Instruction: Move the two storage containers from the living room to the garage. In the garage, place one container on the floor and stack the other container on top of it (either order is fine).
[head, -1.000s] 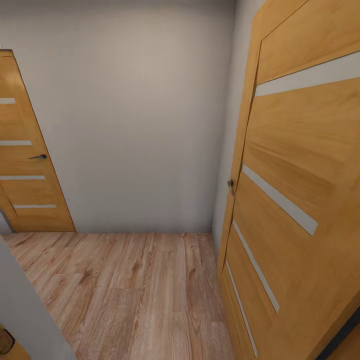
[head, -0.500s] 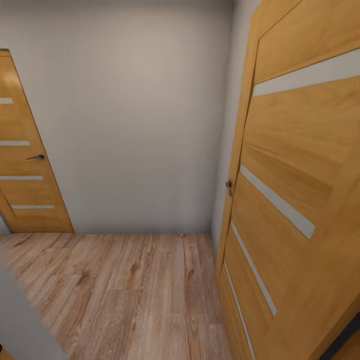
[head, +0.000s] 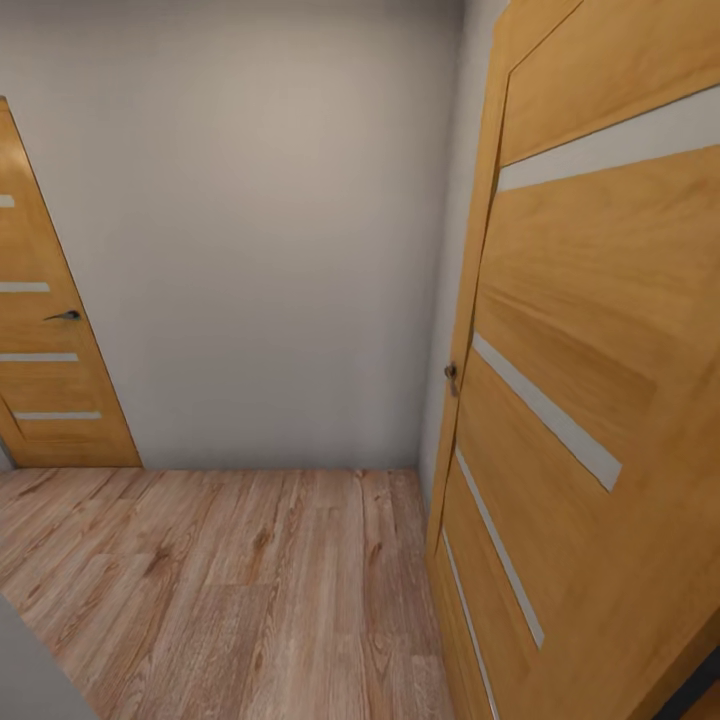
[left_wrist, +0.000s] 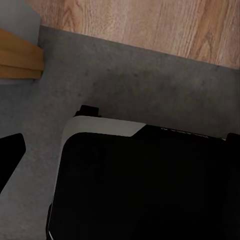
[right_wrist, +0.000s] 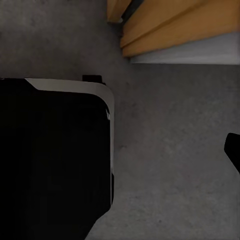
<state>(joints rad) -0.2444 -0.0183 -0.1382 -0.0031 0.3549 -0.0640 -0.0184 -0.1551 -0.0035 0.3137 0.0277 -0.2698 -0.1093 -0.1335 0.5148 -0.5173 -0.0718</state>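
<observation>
The two storage containers are out of view. Dark grey mottled concrete floor (left_wrist: 150, 85) lies under my left wrist camera, meeting light wood planks (left_wrist: 150, 20) along a straight edge. The same concrete floor (right_wrist: 170, 150) spreads below the right wrist camera. A black tip (left_wrist: 10, 155) pokes in at the edge of the left wrist view and another black tip (right_wrist: 232, 150) at the edge of the right wrist view. They could be fingers, and how the jaws stand cannot be read. My black base (left_wrist: 145, 185) is seen from above.
Ahead is a short hallway with a light wood plank floor (head: 220, 590) ending at a plain grey wall (head: 270, 250). A wooden door (head: 600, 350) with a handle (head: 451, 377) stands close on the right. Another wooden door (head: 50, 380) is at the far left. A grey wall corner (head: 25, 670) sits low left.
The head camera has moved: the whole hallway picture slid left, and the grey wall corner at low left has shrunk. The right door looms slightly larger.
</observation>
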